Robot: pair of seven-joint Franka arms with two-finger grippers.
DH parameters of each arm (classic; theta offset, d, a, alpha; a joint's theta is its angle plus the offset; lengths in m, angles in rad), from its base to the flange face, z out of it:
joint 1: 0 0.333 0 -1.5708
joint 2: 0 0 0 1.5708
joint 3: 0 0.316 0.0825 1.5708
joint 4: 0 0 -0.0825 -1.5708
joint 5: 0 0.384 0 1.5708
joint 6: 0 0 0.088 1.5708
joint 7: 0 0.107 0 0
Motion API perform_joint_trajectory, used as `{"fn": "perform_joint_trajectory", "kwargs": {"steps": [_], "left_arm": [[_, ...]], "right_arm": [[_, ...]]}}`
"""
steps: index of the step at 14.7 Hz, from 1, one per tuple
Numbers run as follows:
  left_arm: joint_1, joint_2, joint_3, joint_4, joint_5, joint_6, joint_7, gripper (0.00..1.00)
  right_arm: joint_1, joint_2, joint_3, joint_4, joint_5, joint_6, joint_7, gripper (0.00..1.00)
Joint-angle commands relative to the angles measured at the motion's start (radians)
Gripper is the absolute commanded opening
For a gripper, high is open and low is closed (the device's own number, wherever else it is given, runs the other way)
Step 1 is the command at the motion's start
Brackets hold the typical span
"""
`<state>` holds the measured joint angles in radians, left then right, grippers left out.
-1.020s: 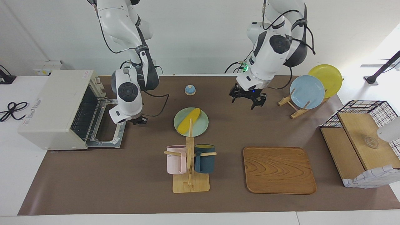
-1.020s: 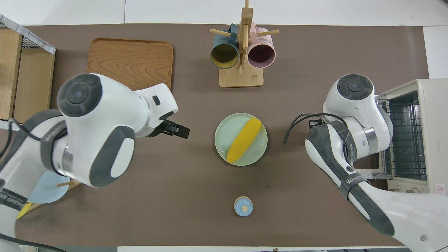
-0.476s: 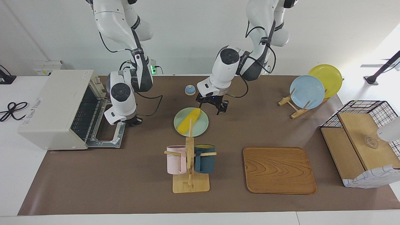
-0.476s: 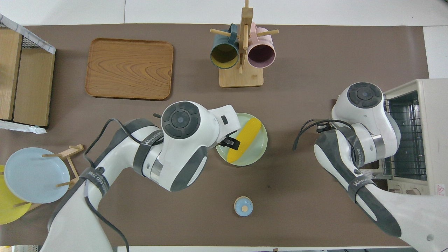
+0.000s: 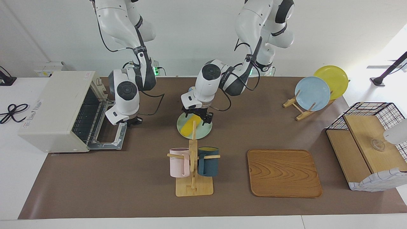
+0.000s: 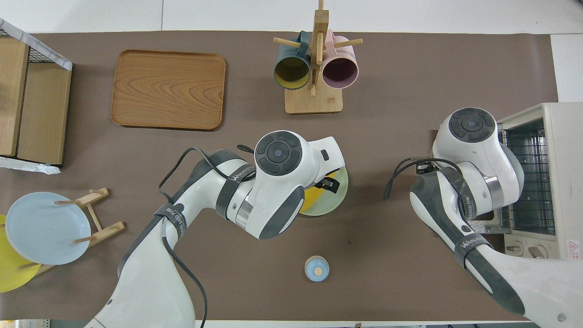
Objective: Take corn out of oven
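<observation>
Item, toward the right arm's end of the table: the oven point(image 5: 57, 108), off-white, its door point(image 5: 109, 140) dropped flat on the table and its wire rack bare as far as the view reaches; the task's thing is not inside it. Item: right gripper point(image 5: 135, 121), low beside the door's free outer edge, fingers pinched together on nothing, waiting. Item, mid-table: the corn point(image 5: 188, 127), already out of the oven and lying on a pale green plate point(image 5: 205, 130), long axis slanted, one end nearer the robots and turned toward the left arm's end of the table, the other end pointing toward the mug rack point(image 5: 193, 165). Item: left gripper point(image 5: 197, 117), spread wide and pointing down over the nearer end of the cob, a finger to each side of it; it appears just above the kernels rather than on them, though the wrist hides the contact from above. This is the governing relation: the cob lies directly beneath the left fingers, apparently crosswise to their gap, and the left arm is much the nearer of the two. Change noted: a second ago this gripper hung near the plate stand point(image 5: 300, 108), half a second ago at the plate's rim; now it is over the cob, while the right gripper has barely shifted.
</observation>
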<state>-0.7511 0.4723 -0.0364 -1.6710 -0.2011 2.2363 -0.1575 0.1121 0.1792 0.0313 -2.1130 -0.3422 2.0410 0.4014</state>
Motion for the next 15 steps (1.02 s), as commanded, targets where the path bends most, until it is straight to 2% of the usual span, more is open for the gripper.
{"fn": "perform_joint_trajectory", "kwargs": {"steps": [1,11,12,15], "left_arm": [[-0.030,0.015,0.018,0.011,0.006,-0.004,0.006,1.00],[-0.083,0.012,0.016,-0.062,0.031,0.036,0.004,0.99],[-0.082,0.012,0.016,-0.062,0.029,0.034,0.001,0.88],[-0.068,0.012,0.016,-0.049,0.020,0.014,-0.034,0.26]], "right_arm": [[-0.026,-0.055,-0.008,0.043,-0.067,-0.120,-0.074,0.00],[-0.186,-0.184,-0.008,0.054,-0.052,-0.245,-0.308,0.00],[-0.187,-0.197,-0.008,0.054,-0.049,-0.248,-0.317,0.00],[-0.186,-0.219,-0.008,0.056,-0.049,-0.275,-0.322,0.00]]}}
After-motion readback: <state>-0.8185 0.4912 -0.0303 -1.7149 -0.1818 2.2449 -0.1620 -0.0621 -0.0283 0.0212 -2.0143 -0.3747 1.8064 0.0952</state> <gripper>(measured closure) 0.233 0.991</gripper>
